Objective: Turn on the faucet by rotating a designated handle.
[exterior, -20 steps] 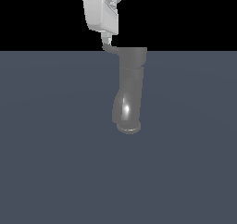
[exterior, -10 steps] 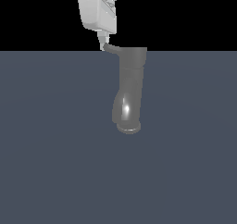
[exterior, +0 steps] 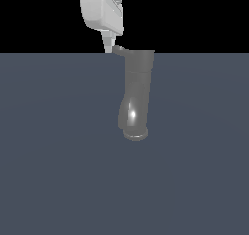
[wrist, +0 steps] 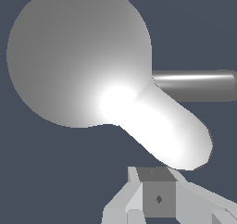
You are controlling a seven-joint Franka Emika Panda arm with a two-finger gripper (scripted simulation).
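The risk I see from where I stand is a slip. The handle (exterior: 119, 50) is only a thin grey stub poking out from the wide cylindrical cap of the faucet (exterior: 136, 91), toward nine o'clock in the exterior view, and the gripper (exterior: 108, 47) meets it with just a narrow tip. If the push runs off-line, the tip could ride over the stub and lose it, or jam against the cap, and the faucet would not turn on.

The arm comes in from twelve o'clock in the exterior view, its white body hanging above the counter (exterior: 58, 171) line, tilted a little, with the fingers (exterior: 107, 43) pointing down to the outer end of the stub. They look to be touching it or just beside it; I cannot tell which.

In the wrist view the faucet (wrist: 78, 56) fills the frame as a bright round cap, with a pale rounded lobe running off it toward the fingers (wrist: 158, 197) and a darker tube beyond.

Whether the fingers are spread or closed, I cannot tell; nothing seems held between them.

The faucet itself stands upright near the counter's middle.
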